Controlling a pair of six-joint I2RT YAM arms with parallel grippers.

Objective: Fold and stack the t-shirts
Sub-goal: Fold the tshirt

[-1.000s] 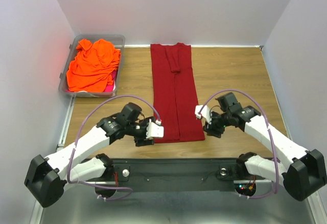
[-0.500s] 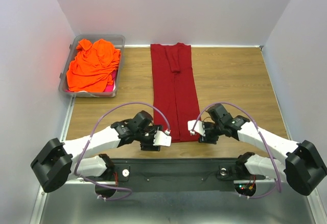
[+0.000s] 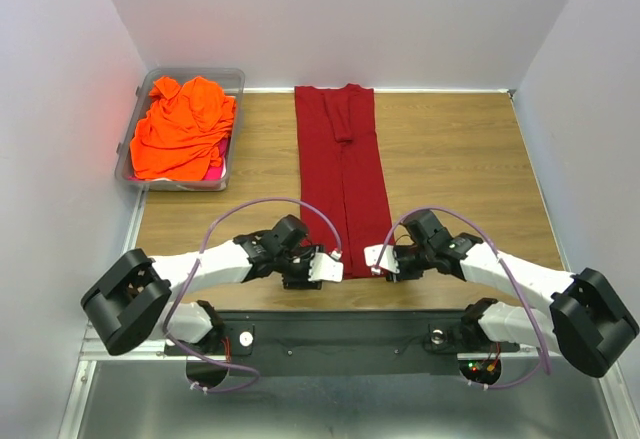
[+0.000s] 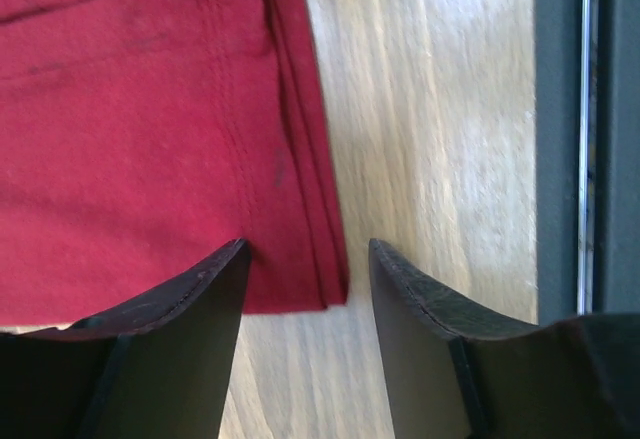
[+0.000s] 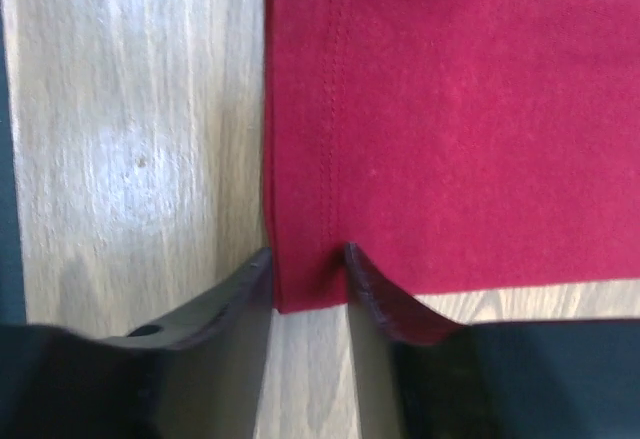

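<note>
A red shirt (image 3: pixel 343 174) lay on a wooden bench (image 3: pixel 450 159), already folded lengthwise into a narrow strip. It ran from the middle of the far edge down almost to the near edge. In the far left corner sat a clear bin (image 3: pixel 236 77) holding a crumpled orange shirt (image 3: pixel 180 127), with a bit of magenta cloth (image 3: pixel 213 172) showing beneath it.

Both arms reached low toward the strip's near hem. The left tool (image 4: pixel 308 254) was spread wide, and its two dark fingers straddled the hem's left corner, where stacked fold edges showed. The right tool (image 5: pixel 308 254) was also released, with a narrower gap, and the hem's right corner sat between its fingers. Neither tool had gripped the cloth.

The step in hand appeared to be pinching both near corners so the hem could be carried toward the far edge, halving the strip. To do it well, each tool would likely need to press down to the wood and catch every layer, not just the top one. Both should close together, lift evenly and keep the hem stretched between them. A missed lower layer on the left side could leave the fold lopsided.
</note>
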